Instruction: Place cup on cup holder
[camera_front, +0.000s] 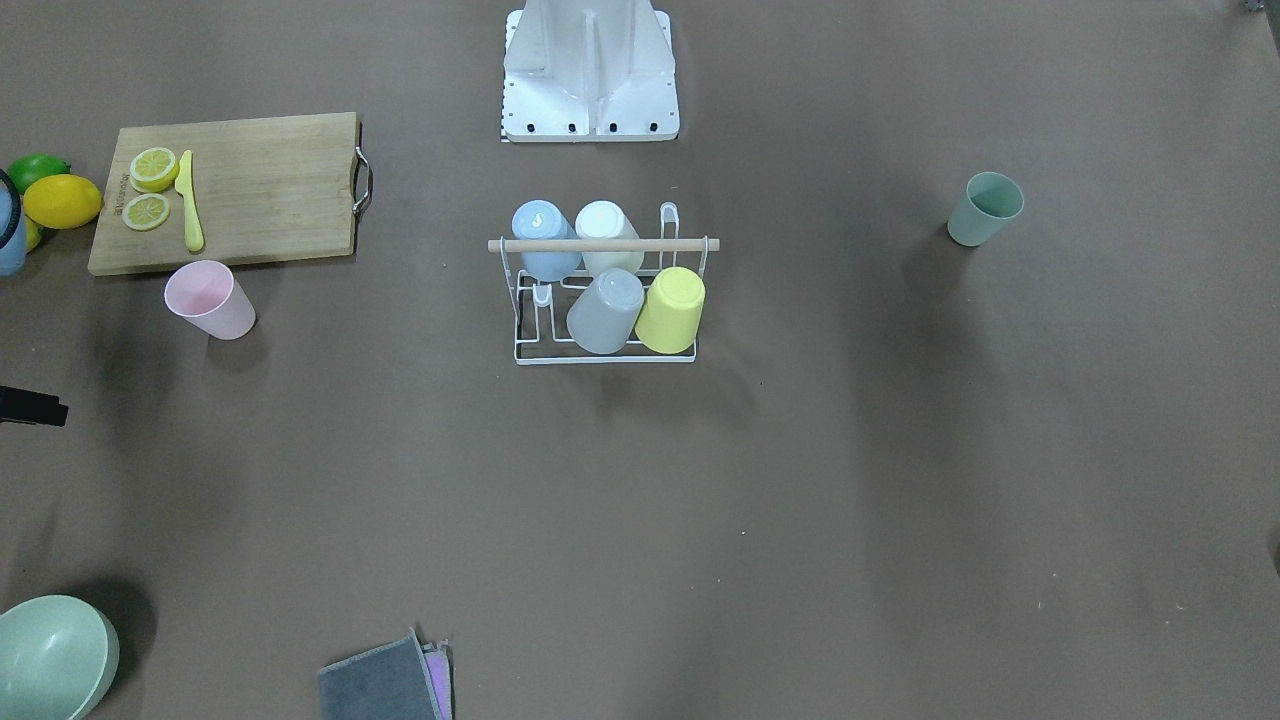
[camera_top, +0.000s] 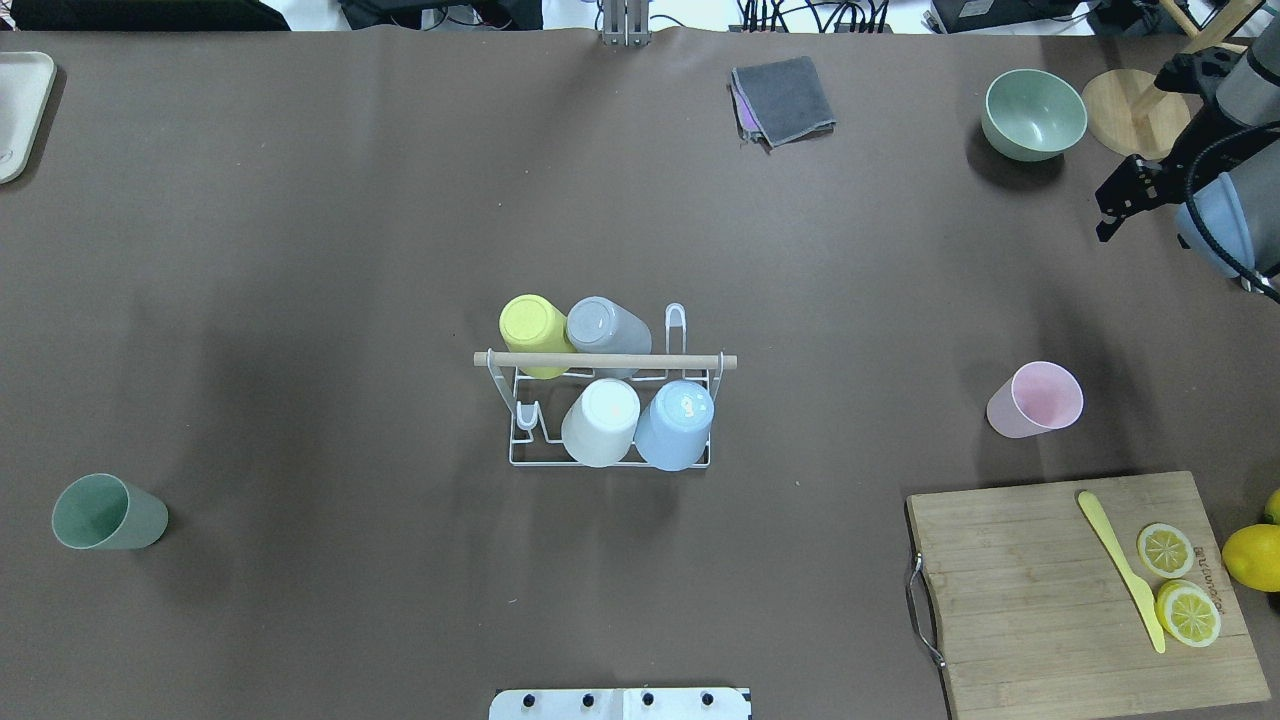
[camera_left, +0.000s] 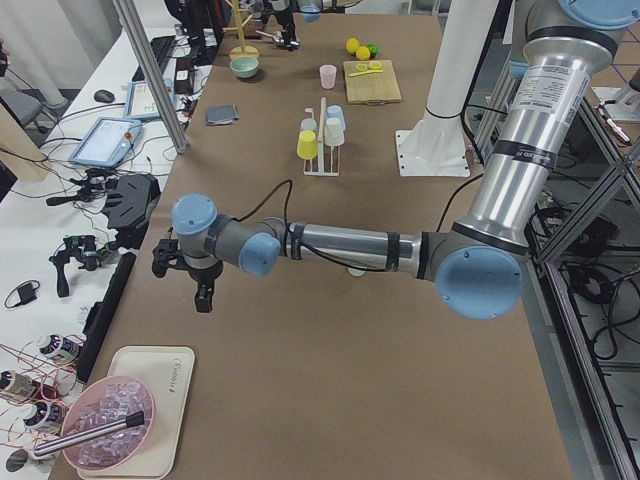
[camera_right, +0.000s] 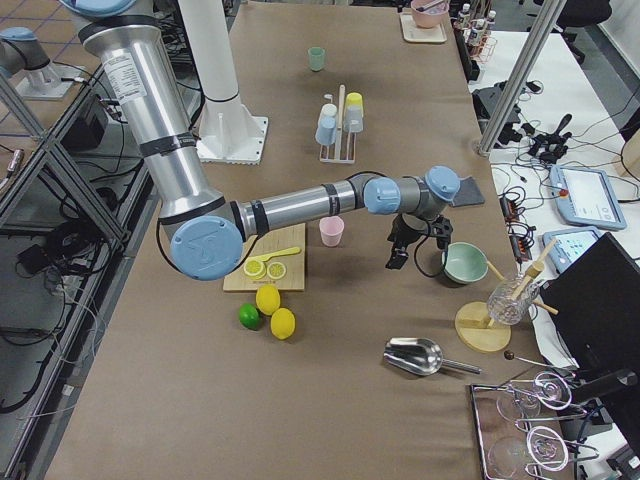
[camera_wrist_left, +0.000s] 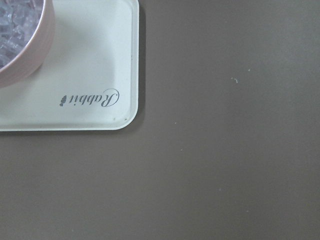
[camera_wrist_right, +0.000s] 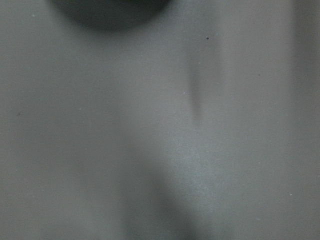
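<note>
1. The black two-finger right gripper (camera_top: 1108, 215) is seen at the overhead view's upper right; it is wide open.
2. The left gripper (camera_left: 204, 298) is likewise wide open.
3. The white wire cup holder (camera_top: 606, 361) is set mid-frame, loaded with four inverted cups (camera_top: 600, 420).
4. A pink plastic cup (camera_top: 1040, 400) is stood upright, well right of it.

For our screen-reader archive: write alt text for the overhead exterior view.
A white wire cup holder at the brown table's centre carries four inverted cups: yellow, grey, white, blue. A pink cup stands apart to its right, a green cup far left.
</note>
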